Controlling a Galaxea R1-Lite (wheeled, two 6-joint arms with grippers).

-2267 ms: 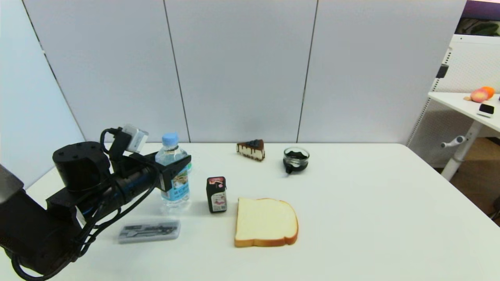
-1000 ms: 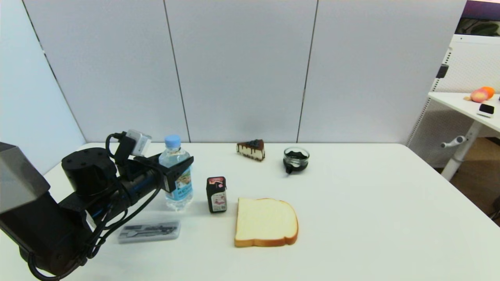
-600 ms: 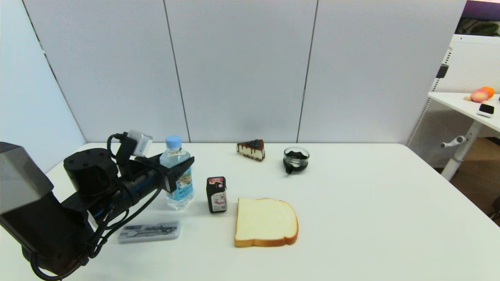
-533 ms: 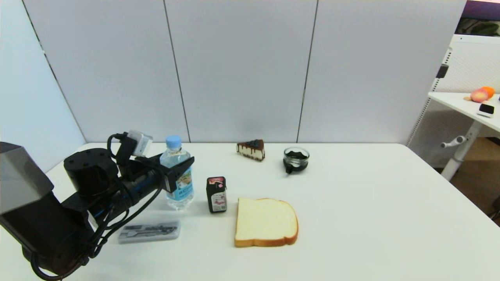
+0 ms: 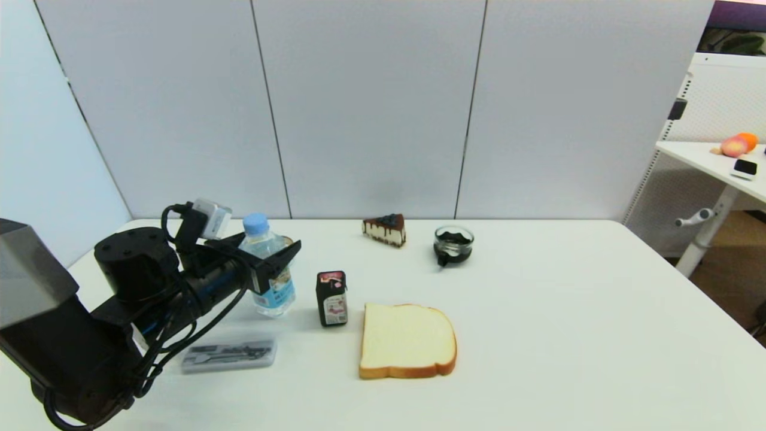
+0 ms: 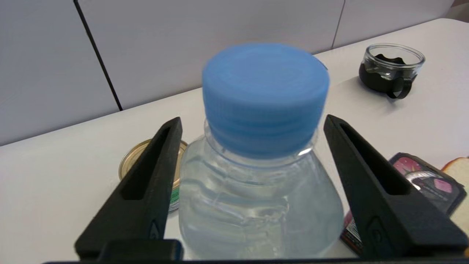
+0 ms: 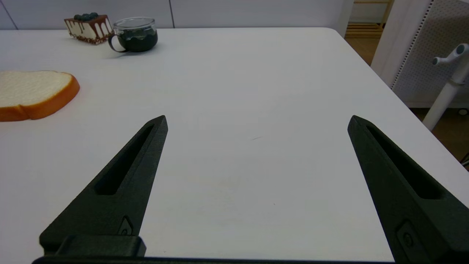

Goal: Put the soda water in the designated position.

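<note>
The soda water (image 5: 267,267) leans (cap leftward) between the spread left pincer (image 5: 276,263).

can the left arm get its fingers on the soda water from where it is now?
Probably yes. The left gripper is open with the soda water already between its fingers, nothing between them and the bottle. The gold-lidded can sits just behind one finger but apart from the bottle.

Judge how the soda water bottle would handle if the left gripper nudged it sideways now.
The soda water already leans between the left gripper's open fingers, so it would probably topple. Tall and narrow-based, it tips easily. Its round body would likely roll toward the black carton.
</note>
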